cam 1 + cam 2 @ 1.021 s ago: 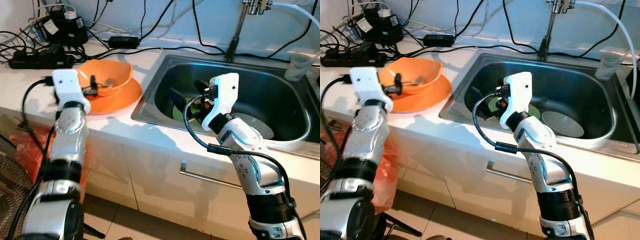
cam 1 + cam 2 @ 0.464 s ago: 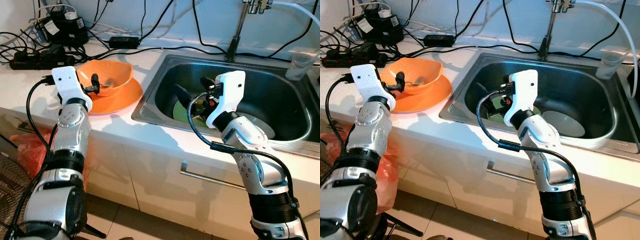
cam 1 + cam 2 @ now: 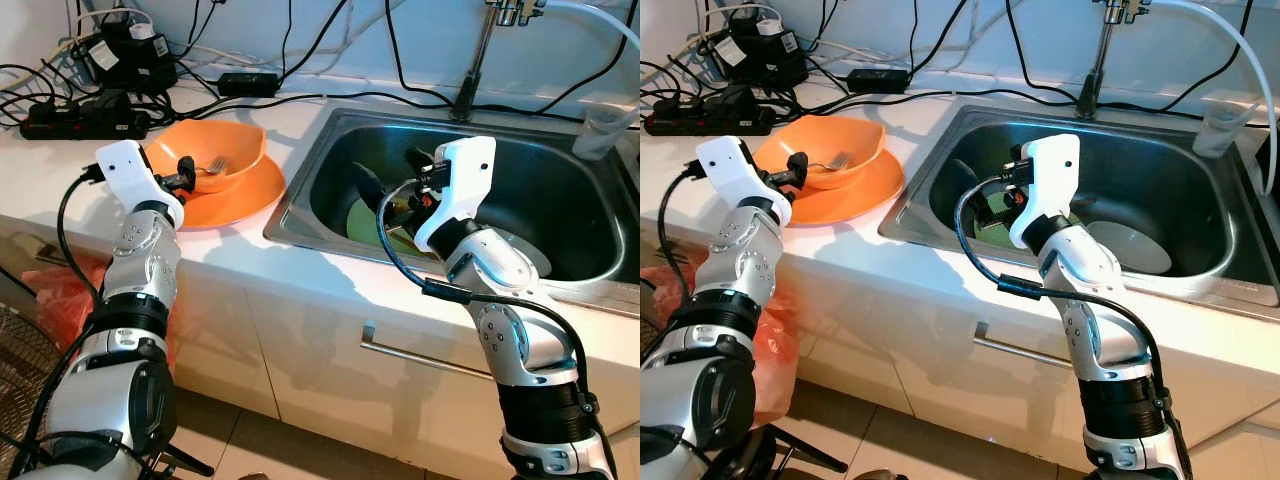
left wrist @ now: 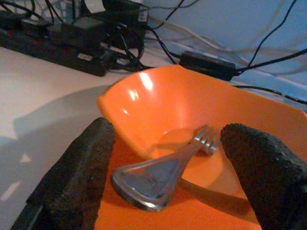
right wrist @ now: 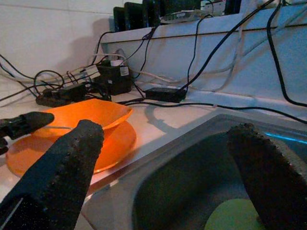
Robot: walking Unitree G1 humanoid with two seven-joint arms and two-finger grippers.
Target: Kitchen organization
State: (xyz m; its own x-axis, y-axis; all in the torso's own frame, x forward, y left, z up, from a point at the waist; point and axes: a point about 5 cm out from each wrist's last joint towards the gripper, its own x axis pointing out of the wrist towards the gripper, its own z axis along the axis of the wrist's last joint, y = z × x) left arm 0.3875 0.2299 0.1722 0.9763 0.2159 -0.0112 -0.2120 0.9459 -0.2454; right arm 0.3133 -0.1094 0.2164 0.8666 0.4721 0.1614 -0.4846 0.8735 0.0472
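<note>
1. A silver fork (image 4: 165, 165) is seen at left centre of the head view, tines inside the orange bowl (image 3: 225, 152), handle over its rim.
2. The bowl is set on an orange plate (image 3: 245, 195).
3. The left gripper (image 4: 165, 167) is spread apart around the handle.
4. The right gripper (image 5: 168, 167) is held open over the sink (image 3: 560, 175).
</note>
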